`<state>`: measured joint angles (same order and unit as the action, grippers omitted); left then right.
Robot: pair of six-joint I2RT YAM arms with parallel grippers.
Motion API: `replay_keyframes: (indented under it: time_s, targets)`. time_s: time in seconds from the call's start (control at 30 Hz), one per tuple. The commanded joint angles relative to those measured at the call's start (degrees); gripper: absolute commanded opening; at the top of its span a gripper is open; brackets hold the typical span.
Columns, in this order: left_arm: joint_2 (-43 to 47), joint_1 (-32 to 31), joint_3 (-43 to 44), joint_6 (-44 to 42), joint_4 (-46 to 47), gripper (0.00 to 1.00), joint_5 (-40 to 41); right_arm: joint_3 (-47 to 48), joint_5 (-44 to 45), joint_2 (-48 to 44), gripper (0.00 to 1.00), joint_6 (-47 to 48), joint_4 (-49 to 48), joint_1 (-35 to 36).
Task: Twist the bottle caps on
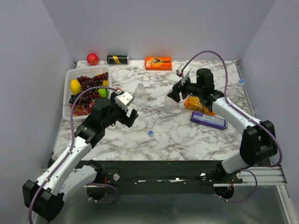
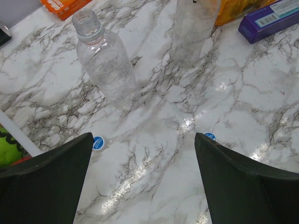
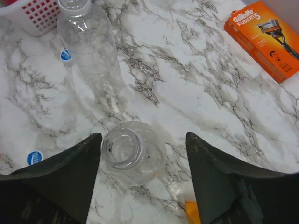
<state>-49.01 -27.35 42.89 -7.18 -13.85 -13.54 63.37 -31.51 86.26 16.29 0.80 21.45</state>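
Two clear bottles stand uncapped mid-table. In the right wrist view, one bottle is seen from above between the open jaws of my right gripper. Its neck is close to the left finger and there is a gap to the right finger. The other bottle stands farther left. A third bottle stands at the table's right edge. Blue caps lie flat on the marble: one and another beside my left fingers. My left gripper hovers open over bare marble.
A white basket of grapes and a lemon sits at the back left. An apple, a black can and an orange razor box line the back wall. A purple box and an orange packet lie under the right arm.
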Motion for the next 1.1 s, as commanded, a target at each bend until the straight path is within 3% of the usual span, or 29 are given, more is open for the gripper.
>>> replay_keyframes:
  time_s: [0.0, 0.03, 0.07, 0.13, 0.17, 0.27, 0.43, 0.67, 0.9, 1.07]
  targets:
    - [0.76, 0.46, -0.88, 0.85, 0.40, 0.99, -1.75, 2.45, 2.68, 2.33, 0.71, -1.27, -6.07, 0.52]
    - [0.76, 0.55, -1.06, 0.94, 0.83, 0.99, -2.10, 2.54, 2.50, 2.60, 0.66, -1.09, -6.16, 0.52]
    - [0.59, 0.55, -1.32, 0.77, 1.01, 0.99, -3.24, 2.54, 1.98, 2.77, 0.53, -1.00, -6.25, 0.52]
    - [0.59, 0.55, -2.28, 0.59, 1.89, 0.99, -5.52, 2.72, 0.58, 2.43, 0.35, -0.48, -5.55, 0.52]
    - [0.33, 0.55, -2.72, 0.68, 2.24, 0.99, -7.79, 2.98, -0.65, 1.90, 0.18, -0.21, -4.76, 0.61]
    - [-0.20, 0.29, -4.13, 0.50, 4.35, 0.99, -12.11, 4.30, -3.46, -1.17, 0.04, 0.32, 0.94, 0.61]
    - [-2.57, -2.35, -4.84, 1.38, 11.62, 0.99, -17.66, 10.08, -12.51, -7.32, 0.02, -1.60, 10.87, 0.78]
    - [-12.05, -6.12, -1.51, 5.51, 19.99, 0.99, -18.98, 14.06, -25.34, -7.42, 0.04, -7.24, 13.53, 2.27]
    - [-18.13, -10.26, 2.45, 5.25, 23.95, 0.99, -13.53, 15.81, -27.82, -5.93, 0.05, -4.08, 15.46, 5.26]
    - [-21.38, -10.97, 4.21, 4.63, 24.04, 0.99, -12.30, 16.43, -29.66, -5.57, 0.04, -8.20, 12.48, 5.44]
